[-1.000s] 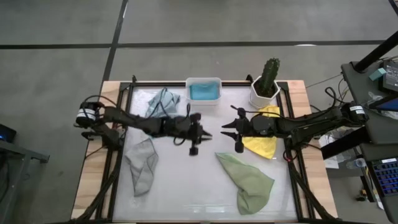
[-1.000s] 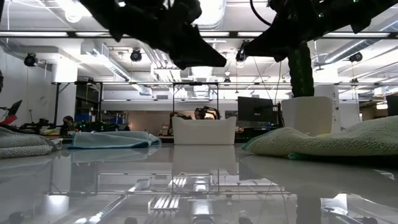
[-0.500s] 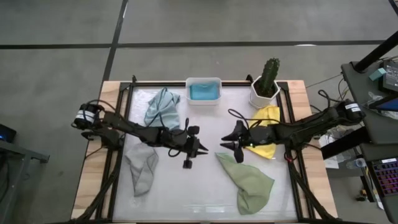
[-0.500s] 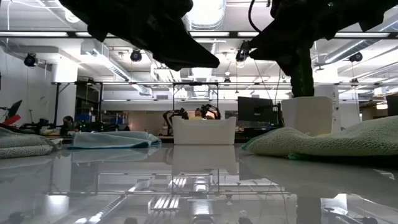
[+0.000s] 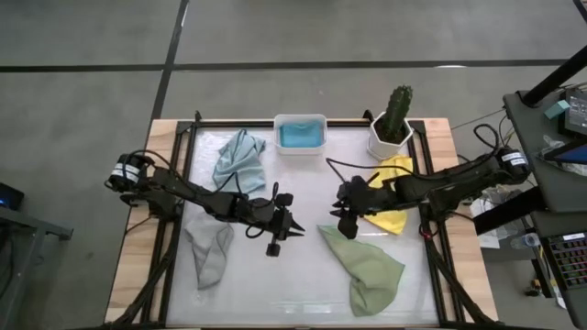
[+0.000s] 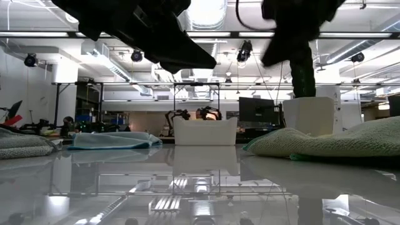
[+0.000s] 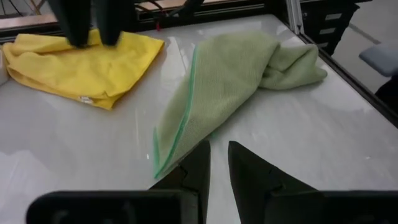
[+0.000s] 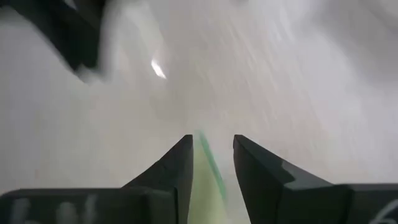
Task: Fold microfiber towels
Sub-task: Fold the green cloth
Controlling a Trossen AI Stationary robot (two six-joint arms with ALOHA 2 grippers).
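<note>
Grippers lower than before — right gripper, fingers apart, above sage green towel corner; left gripper slightly parted.

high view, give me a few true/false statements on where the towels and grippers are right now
1. The sage green towel lies spread flat and neatly folded in half. False: it lies crumpled in a long bunch.
2. The yellow towel lies beside the potted cactus. True.
3. The bright blue towel sits inside the white tub. True.
4. The left gripper is clamped on the grey towel. False: it is near the table's middle, holding nothing, with the grey towel off to its side.
5. The right gripper is close to the sage green towel's near corner. True.
6. The pale blue-grey towel lies on top of the yellow one. False: they lie apart on opposite sides of the table.
</note>
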